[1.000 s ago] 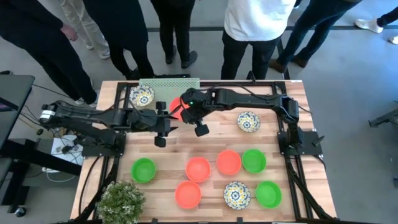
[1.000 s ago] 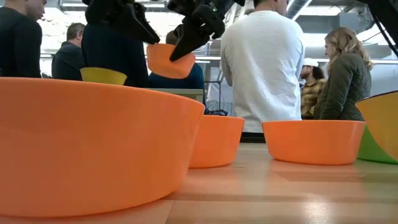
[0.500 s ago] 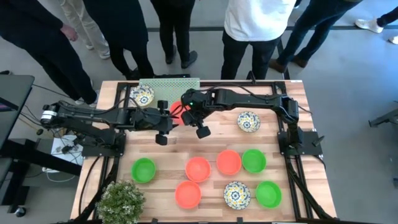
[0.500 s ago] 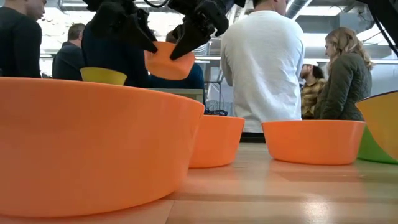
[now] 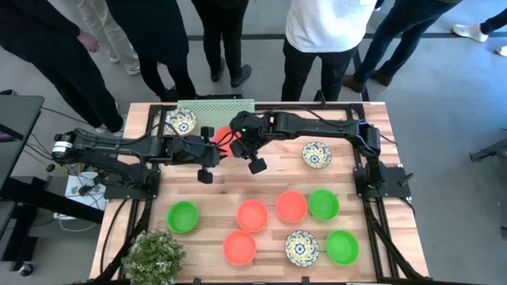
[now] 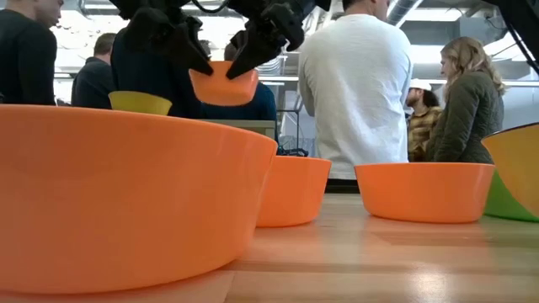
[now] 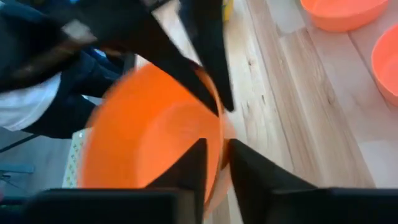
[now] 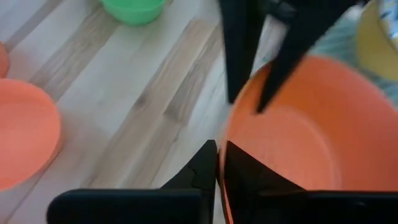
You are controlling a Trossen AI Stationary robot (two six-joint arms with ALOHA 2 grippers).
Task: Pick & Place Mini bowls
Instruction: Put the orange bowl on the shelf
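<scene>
Mid-handover: my left gripper [image 7: 214, 163] and right gripper [image 8: 219, 163] are both clamped on the orange bowl's [image 6: 223, 84] rim in the air; next I'd release the right

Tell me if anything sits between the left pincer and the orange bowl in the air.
Nothing visible does. The left pincer is closed on one side of the orange bowl's rim, and the right pincer pinches the same side, above the table.
</scene>
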